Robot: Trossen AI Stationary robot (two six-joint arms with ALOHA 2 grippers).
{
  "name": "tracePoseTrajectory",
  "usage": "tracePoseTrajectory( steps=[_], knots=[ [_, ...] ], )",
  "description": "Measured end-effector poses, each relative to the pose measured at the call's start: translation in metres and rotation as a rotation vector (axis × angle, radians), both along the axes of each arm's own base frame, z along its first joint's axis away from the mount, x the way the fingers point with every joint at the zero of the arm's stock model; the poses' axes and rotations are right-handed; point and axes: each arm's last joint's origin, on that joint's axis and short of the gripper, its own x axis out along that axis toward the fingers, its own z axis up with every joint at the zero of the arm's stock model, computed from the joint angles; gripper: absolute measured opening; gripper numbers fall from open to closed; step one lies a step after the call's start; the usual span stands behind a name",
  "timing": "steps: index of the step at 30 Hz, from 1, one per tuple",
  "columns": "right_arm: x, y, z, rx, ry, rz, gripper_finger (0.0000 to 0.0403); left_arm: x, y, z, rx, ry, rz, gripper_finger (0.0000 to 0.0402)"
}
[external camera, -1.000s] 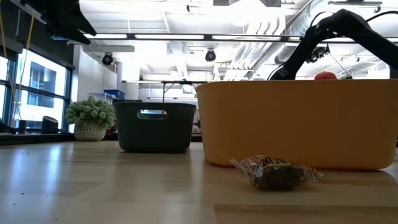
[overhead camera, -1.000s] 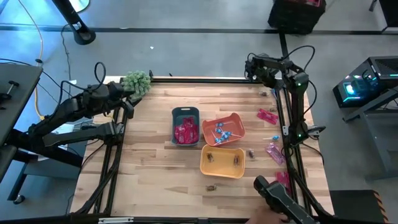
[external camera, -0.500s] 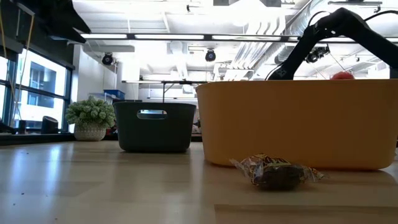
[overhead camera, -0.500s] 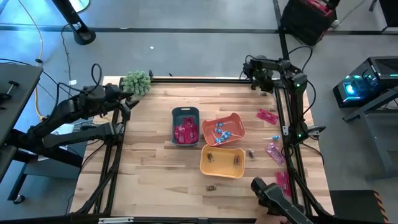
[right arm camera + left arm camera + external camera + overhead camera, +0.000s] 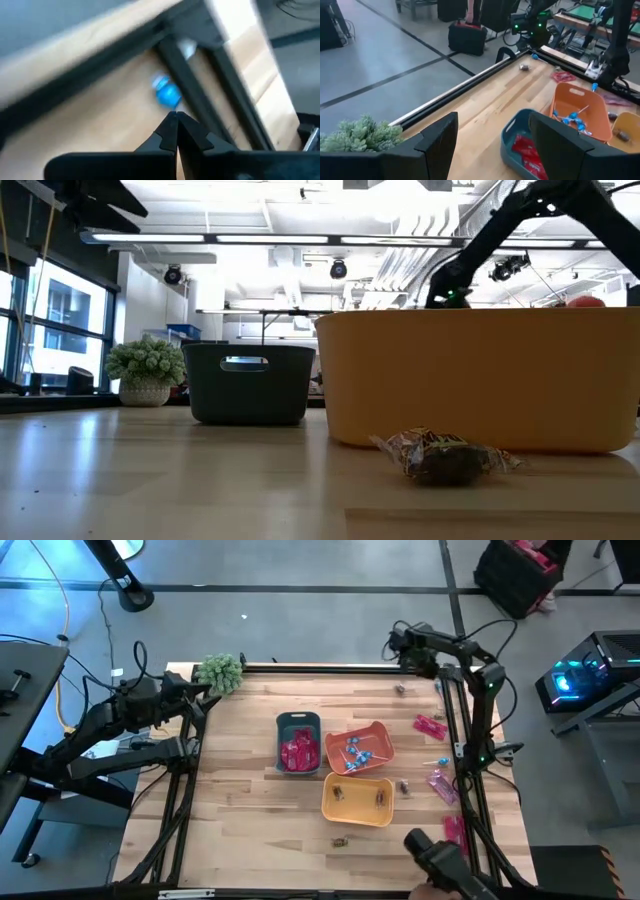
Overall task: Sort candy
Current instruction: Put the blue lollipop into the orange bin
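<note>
While most sweets are seen sorted, flat pink-red wrapped packets (image 5: 297,754) are held in the grey-blue plastic bin (image 5: 298,722), blue-headed lollipops (image 5: 356,752) in the orange plastic bin (image 5: 381,730), tiny brown wrapped pieces (image 5: 381,797) in the yellow plastic bin (image 5: 357,812). One blue lollipop head (image 5: 167,93) is noted just ahead of the right gripper (image 5: 176,120), whose jaws are pressed together, empty. Well apart, the left gripper (image 5: 490,145) is held partly open, empty, with the fuzzy green plant-like ball (image 5: 362,135) beside one finger.

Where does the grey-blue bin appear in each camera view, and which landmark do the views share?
High view: grey-blue bin at table centre, left of the orange bin.
Low view: left of centre.
Left wrist view: near the bottom edge.
Right wrist view: not in it.
Shared landmark: green plant ball.
</note>
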Motion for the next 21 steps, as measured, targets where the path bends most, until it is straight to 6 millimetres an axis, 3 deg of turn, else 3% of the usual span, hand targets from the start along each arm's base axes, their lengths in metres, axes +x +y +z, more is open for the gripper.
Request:
tracePoseTrajectory(
  steps=[4,9,13,21],
  knots=[
    [-0.019,-0.015,-0.001,-0.104,-0.016,-0.150,0.0000,0.000,0.000,0.000,0.000,0.000,0.000,0.0239],
    [-0.037,-0.033,-0.005,-0.188,-0.051,-0.220,0.0000,0.000,0.000,0.000,-0.001,0.005,-0.001,0.0239],
    [-0.048,-0.037,-0.014,-0.129,-0.032,-0.217,0.0000,-0.001,0.000,-0.002,-0.008,0.022,0.000,0.0239],
    [-0.045,-0.039,-0.041,0.017,-0.015,-0.129,0.0000,-0.001,0.000,-0.003,-0.013,0.028,0.001,0.0239]
  ],
)
